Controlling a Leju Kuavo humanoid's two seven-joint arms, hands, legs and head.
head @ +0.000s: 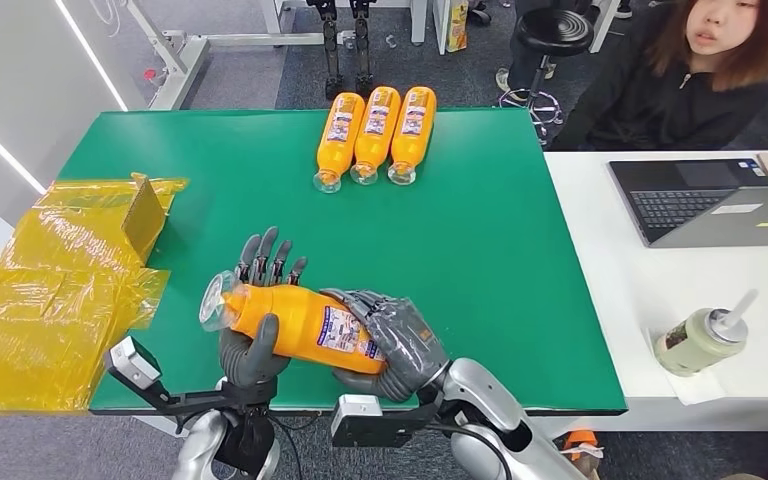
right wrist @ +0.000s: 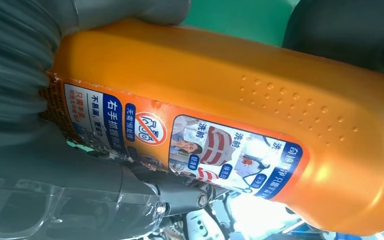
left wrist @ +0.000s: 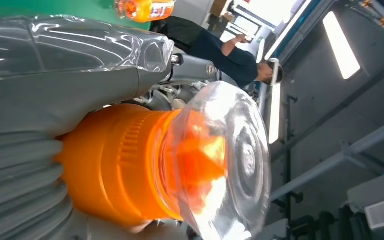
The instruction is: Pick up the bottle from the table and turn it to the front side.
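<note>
I've got the bottle (head: 300,325) off the green table (head: 520,280), lying sideways over the near edge, well short of the three bottles (head: 375,135) lined up at the far side. My left hand (head: 257,330) cups the neck end by the clear cap (left wrist: 230,160), fingers fanned behind it; my right hand (head: 395,342) wraps the base end. So the pickup looks done. The label (right wrist: 180,145) with small print and pictures faces up toward me, so I judge that the turn to the front side is left, then setting it down.
</note>
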